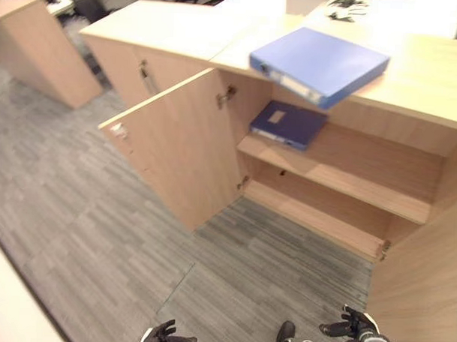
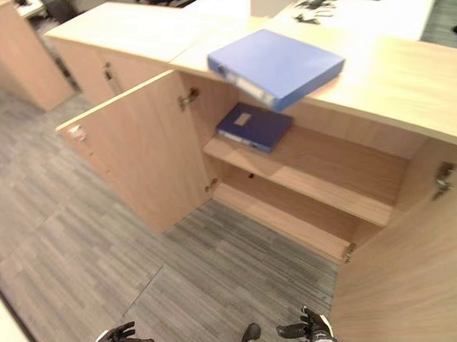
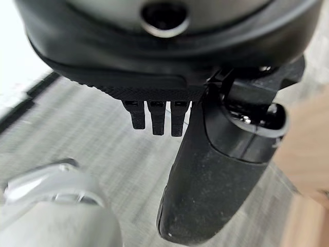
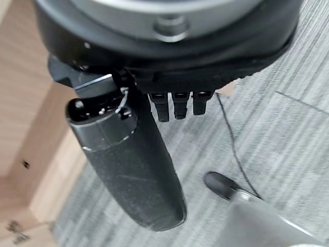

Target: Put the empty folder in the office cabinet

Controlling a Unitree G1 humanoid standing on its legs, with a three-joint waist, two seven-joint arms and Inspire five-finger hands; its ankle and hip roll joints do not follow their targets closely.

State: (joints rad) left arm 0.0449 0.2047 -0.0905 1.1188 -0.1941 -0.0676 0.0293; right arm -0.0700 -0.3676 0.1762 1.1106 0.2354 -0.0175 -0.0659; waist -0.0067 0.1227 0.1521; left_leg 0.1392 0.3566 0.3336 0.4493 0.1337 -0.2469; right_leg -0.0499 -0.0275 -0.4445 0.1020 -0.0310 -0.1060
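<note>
The light blue ring-binder folder [image 1: 319, 64] lies flat on top of the light wooden office cabinet [image 1: 411, 87], overhanging its front edge; a darker blue folder [image 1: 288, 124] occupies the upper shelf. Both doors stand open. Step in hand: approach. The left hand [image 1: 166, 337] and right hand [image 1: 352, 325] hang low, fingers relaxed, holding nothing. Next: raise a hand to the folder. Whether the folder is empty cannot be determined.

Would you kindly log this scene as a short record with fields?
cabinet: both doors open
top: light blue folder lies flat, one corner overhanging the front edge
upper shelf: dark blue folder lies flat at its left end
bottom shelf: bare
left hand: low over the carpet, open, holds nothing
right hand: low near the right door, open, holds nothing
</note>
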